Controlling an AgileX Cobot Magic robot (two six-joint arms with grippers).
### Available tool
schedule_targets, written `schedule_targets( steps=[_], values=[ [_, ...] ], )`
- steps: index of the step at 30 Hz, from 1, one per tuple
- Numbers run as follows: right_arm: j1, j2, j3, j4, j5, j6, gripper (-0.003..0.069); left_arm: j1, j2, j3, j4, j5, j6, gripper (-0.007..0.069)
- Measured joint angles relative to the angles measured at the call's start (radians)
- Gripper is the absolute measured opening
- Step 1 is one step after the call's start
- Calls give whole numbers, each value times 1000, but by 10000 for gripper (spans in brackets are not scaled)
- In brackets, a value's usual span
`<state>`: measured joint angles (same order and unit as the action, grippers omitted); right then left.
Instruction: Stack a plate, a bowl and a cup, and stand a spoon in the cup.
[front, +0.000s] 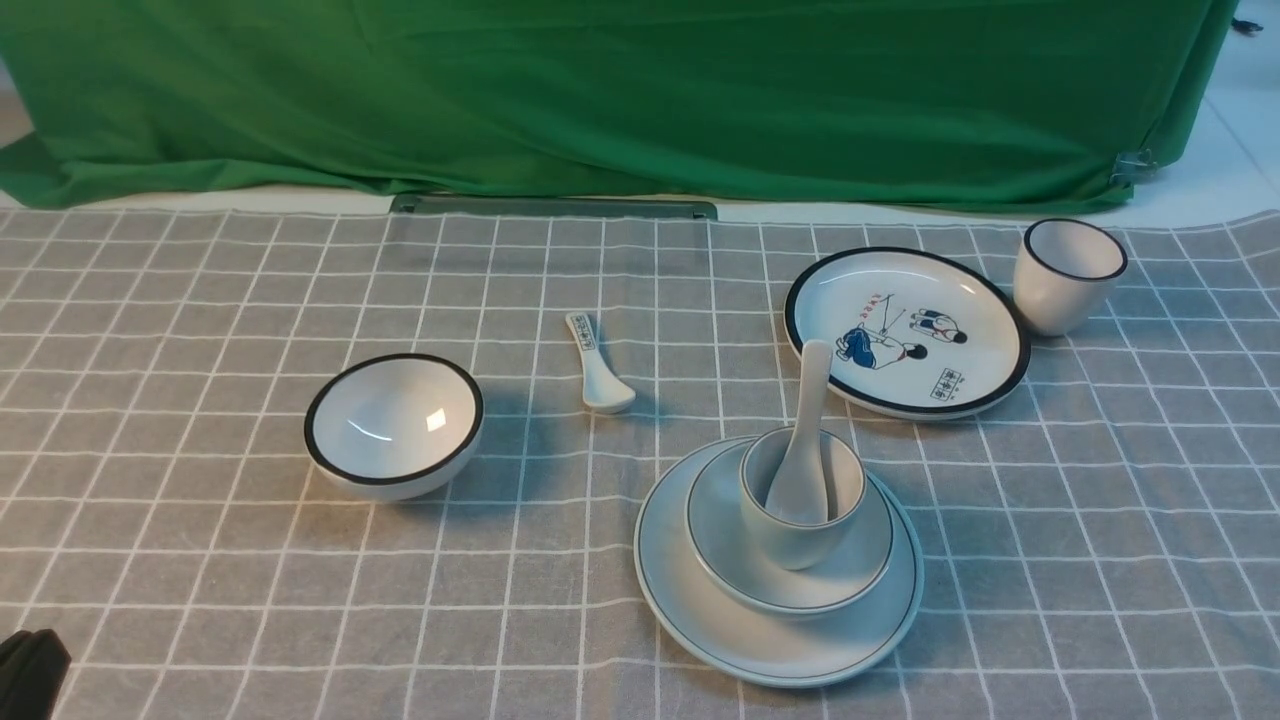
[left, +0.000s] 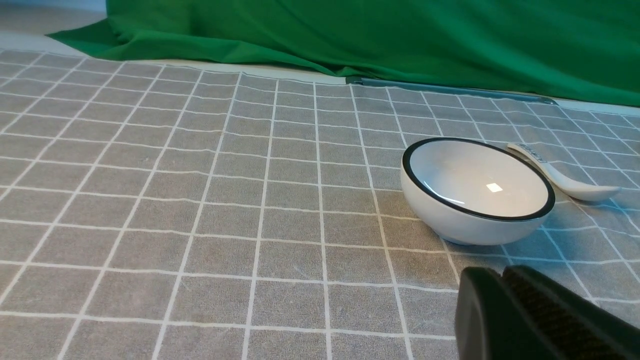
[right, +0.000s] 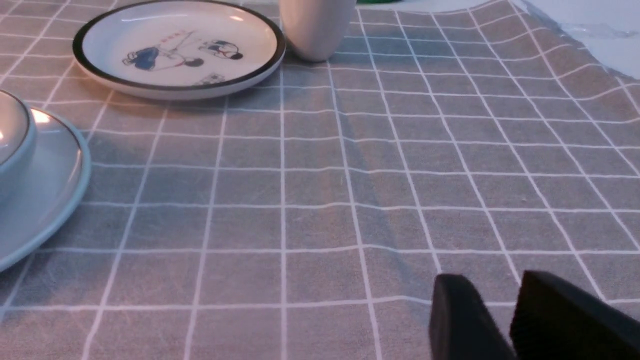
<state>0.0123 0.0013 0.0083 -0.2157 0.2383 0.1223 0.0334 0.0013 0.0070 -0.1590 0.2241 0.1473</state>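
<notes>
The plain pale plate (front: 700, 610) lies on the checked cloth, front centre-right. The shallow pale bowl (front: 730, 540) sits on it, and the greenish-cream cup (front: 790, 540) stands in the bowl. The long white spoon (front: 808, 420) stands in the cup, handle leaning away from me. The plate's edge (right: 45, 200) and the bowl's edge (right: 12, 135) show in the right wrist view. My left gripper (left: 500, 272) is shut and empty, low at the front left (front: 30, 670). My right gripper (right: 492, 285) is slightly open and empty, off to the right of the stack.
A black-rimmed white bowl (front: 393, 425) stands at left, also in the left wrist view (left: 475, 192). A small marked spoon (front: 598, 365) lies at centre. A cartoon plate (front: 905, 330) and a black-rimmed cup (front: 1068, 275) stand back right. Green cloth (front: 600, 90) hangs behind.
</notes>
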Motion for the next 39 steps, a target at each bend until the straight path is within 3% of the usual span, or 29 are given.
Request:
schedule_targets(
  steps=[39],
  values=[
    [0,0,0,1,0,4,241,0,0,0,0,0,0,17]
  ],
)
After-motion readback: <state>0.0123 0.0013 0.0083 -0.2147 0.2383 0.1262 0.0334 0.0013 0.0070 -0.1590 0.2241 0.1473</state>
